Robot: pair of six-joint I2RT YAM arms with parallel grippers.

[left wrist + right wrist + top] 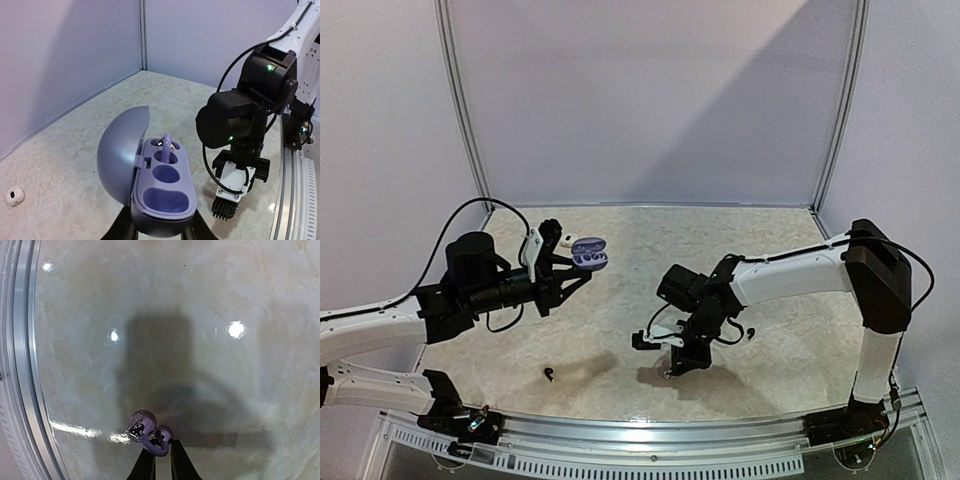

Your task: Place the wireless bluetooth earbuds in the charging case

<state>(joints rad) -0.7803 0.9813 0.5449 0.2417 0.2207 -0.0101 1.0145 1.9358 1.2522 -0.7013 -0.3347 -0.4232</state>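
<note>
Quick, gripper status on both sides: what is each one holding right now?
Left gripper: closed on the open charging case.
Right gripper: closed, pinching a purple earbud at its tips.

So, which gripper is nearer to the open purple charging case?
Left. The left gripper holds the charging case from below, with one finger on each side of its base. The right gripper is apart from it, down at the table, shut on a purple earbud.
</note>
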